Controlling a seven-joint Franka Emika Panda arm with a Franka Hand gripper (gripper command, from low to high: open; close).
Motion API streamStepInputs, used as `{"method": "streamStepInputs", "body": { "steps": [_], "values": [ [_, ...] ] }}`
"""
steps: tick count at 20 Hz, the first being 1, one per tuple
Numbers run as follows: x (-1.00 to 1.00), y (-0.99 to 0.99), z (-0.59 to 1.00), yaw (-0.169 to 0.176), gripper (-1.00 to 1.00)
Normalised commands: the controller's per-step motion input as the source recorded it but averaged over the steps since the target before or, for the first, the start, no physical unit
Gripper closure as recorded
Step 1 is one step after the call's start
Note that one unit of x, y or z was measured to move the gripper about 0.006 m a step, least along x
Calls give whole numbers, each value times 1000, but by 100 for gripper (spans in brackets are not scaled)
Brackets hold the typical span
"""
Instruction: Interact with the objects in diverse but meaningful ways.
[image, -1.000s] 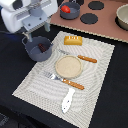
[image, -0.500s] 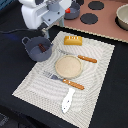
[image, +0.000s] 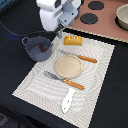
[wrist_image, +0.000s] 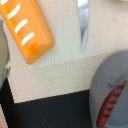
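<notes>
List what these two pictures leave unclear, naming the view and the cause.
- End effector: exterior view, small and blurred; open or shut unknown.
- Second pot: exterior view, cut off by the frame's edge.
- Bread loaf: wrist view, cropped by the frame.
- Item in the pot: exterior view, too small.

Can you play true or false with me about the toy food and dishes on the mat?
1. The round plate has nothing on it. True.
2. The yellow-orange bread loaf is inside the pot. False: it lies on the striped mat, beside the pot.
3. Something brown and red sits inside the grey pot near the robot arm. True: it looks like the sausage.
4. The white spatula lies on top of the plate. False: it lies on the mat, apart from the plate, nearer the mat's edge.
5. The round plate sits on the pink stove top. False: the plate is on the mat; the stove top is further back.
</notes>
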Motion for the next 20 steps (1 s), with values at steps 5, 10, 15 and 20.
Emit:
{"method": "streamStepInputs", "body": {
  "steps": [5, 10, 15, 20],
  "values": [
    [420, 332, -175, 143, -100],
    [239, 263, -151, 131, -100],
    [108, 158, -122, 90, -100],
    [129, 188, -159, 72, -100]
  ]
}}
